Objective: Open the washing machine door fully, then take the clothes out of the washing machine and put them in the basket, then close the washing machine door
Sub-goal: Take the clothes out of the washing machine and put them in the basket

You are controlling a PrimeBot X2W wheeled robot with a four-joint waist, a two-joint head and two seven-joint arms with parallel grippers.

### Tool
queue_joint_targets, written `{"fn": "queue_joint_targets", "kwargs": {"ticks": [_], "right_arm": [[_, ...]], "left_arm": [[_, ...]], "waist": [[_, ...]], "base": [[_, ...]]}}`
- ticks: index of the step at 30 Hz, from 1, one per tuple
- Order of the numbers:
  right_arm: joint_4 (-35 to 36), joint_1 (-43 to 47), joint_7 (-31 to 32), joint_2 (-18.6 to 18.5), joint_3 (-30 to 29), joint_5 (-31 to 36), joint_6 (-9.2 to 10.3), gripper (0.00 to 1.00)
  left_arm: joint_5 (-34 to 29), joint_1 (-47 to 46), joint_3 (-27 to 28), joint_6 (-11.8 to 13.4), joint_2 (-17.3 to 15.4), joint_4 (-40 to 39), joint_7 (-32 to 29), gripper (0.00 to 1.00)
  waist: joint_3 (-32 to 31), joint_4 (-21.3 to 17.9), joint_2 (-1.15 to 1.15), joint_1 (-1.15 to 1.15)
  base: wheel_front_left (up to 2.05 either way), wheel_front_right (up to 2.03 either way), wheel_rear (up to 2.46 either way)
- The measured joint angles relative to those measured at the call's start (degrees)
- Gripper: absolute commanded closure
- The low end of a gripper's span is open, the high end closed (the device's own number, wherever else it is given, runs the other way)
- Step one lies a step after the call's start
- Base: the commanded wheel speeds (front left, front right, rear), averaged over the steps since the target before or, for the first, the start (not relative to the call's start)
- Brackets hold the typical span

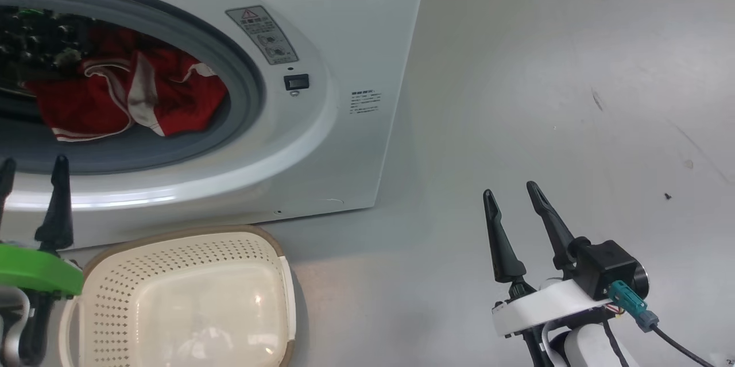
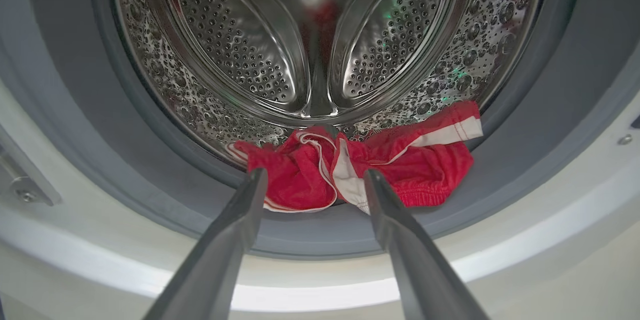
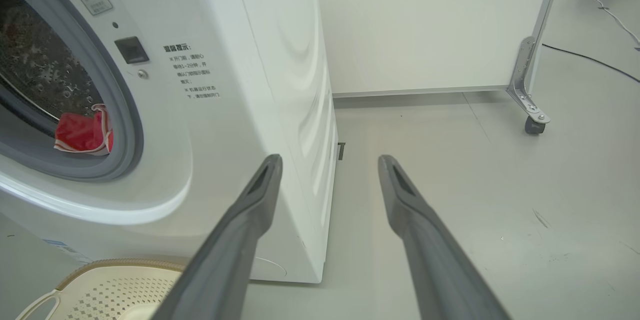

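The washing machine (image 1: 367,39) is gaping open, the clothes (image 2: 410,165) lying at its drum mouth.
I'm holding the left gripper (image 2: 315,174) and right gripper (image 1: 510,189) spread wide and empty. The basket (image 1: 172,252) is sitting below the left jaws, its near end cut off. The clothes are bunching just beyond the tips. I'm planning to reach over the grey seal (image 2: 525,160) and pinch the thick middle fold, though whatever is lying under it is hidden.

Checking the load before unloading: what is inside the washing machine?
Red clothes with white trim lie at the drum opening's front edge. Anything beneath them is covered.
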State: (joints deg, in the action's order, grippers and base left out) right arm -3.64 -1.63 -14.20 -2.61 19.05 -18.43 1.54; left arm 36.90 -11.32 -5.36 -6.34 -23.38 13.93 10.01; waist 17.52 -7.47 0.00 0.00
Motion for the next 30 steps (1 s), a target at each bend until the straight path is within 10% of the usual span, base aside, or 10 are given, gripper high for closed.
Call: {"fn": "queue_joint_targets", "kwargs": {"ticks": [30], "right_arm": [[2.19,-2.68,0.00,0.00,6.89,-1.71,3.24,0.00]], "left_arm": [[3.78,-16.88,3.59,3.33,-5.32,13.62,-13.70,0.00]], "waist": [[9.32,-12.20,0.00,0.00]], "base": [[0.00,0.00,0.00]]}}
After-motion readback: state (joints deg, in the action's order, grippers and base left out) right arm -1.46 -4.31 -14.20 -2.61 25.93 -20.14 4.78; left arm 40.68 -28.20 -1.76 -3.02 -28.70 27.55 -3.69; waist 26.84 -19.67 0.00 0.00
